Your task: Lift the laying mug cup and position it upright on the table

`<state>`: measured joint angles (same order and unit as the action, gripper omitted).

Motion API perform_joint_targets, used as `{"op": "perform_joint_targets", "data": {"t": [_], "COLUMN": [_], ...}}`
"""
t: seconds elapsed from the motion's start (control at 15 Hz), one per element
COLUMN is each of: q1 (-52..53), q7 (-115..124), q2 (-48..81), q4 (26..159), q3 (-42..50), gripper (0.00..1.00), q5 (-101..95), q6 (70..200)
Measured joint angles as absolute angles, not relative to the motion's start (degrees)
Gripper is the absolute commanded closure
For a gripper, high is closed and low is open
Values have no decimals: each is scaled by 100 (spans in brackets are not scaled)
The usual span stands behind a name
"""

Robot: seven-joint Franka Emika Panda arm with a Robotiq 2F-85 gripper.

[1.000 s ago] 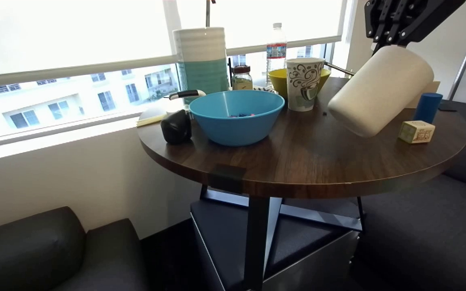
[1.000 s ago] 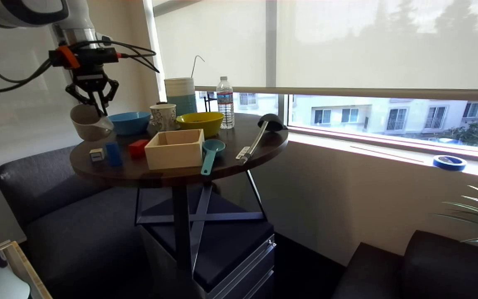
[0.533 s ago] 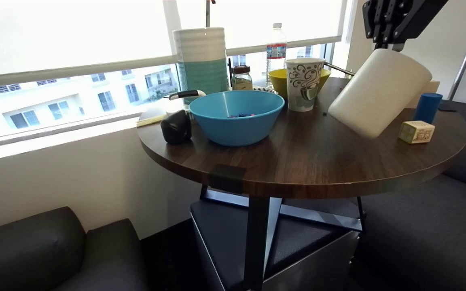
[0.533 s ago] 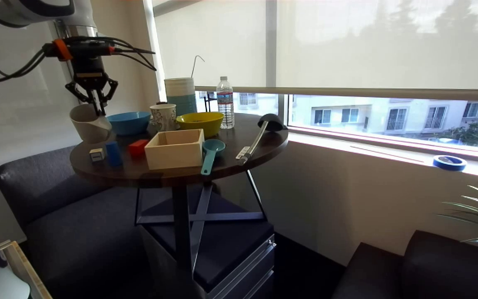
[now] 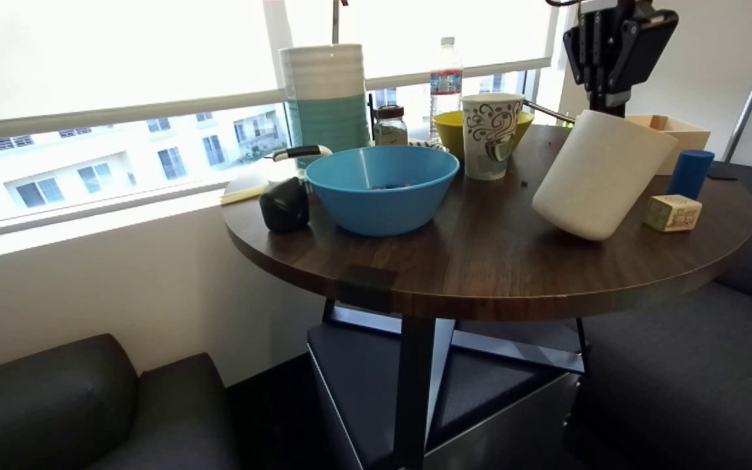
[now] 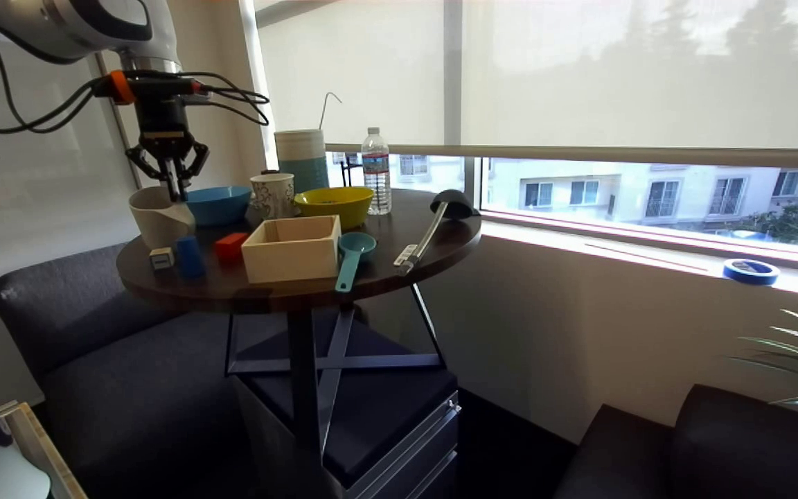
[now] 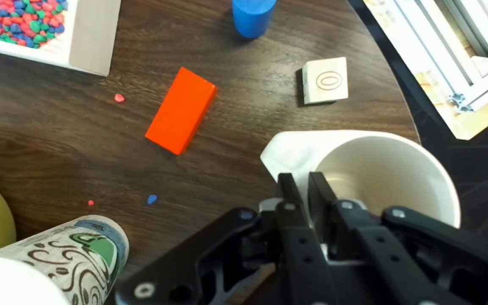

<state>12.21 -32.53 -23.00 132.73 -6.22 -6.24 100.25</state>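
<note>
The cream-white mug cup hangs tilted from my gripper, its base low over the round dark brown table. I cannot tell whether the base touches the tabletop. In an exterior view the mug shows its open mouth facing up, with the gripper at its rim. In the wrist view the fingers straddle the mug's wall, one inside the mouth and one outside, by a pale spout-like projection. The mug's interior looks empty. The gripper is shut on this wall.
A wooden letter block and a blue cylinder stand close to the mug. A red block and a wooden box lie farther off. The blue bowl, patterned cup and yellow bowl also stand on the table.
The mug has come down nearer the tabletop and turned more upright, still in the gripper. The gripper has moved down with it. The other objects have not moved.
</note>
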Motion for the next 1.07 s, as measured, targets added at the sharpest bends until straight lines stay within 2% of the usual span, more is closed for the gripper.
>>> {"op": "perform_joint_targets", "data": {"t": [0.07, 0.13, 0.2, 0.4, 0.87, 1.07], "q1": [1221, 1221, 1221, 1222, 1223, 1236], "q7": [-3184, -3126, -3080, -2985, -2924, -2934], "q2": [-2211, -2135, -2071, -1926, -1906, -2136], "q4": [13192, 13121, 13057, 12904, 12592, 12558], "q3": [-641, -657, -669, -687, -679, -653], "gripper": [97, 88, 70, 51, 1, 0], "q5": [-663, -703, -729, -748, -751, -669], "q6": [9922, 9819, 9743, 9567, 9573, 10115]}}
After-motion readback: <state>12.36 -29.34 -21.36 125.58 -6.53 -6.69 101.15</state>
